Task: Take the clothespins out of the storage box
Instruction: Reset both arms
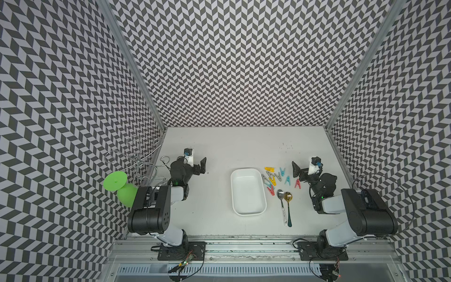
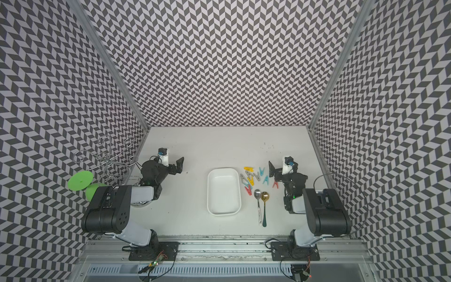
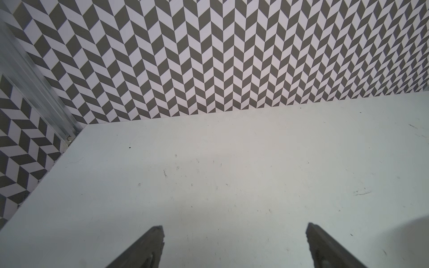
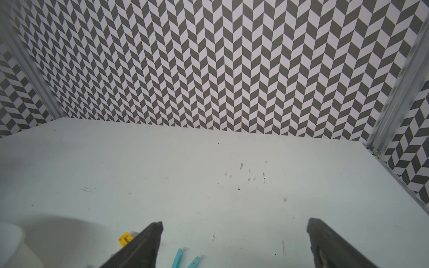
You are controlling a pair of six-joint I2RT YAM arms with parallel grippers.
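As clothespins lie scattered | perhaps ten | yellow; grey; blue; red

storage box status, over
Left tool open, empty. Right tool open, empty. Storage box empty, clothespins out on table beside it. Two spoons nearby, not blocking.

Present were: ten clothespins, one storage box, two spoons, one wire stand, and one green plastic object.
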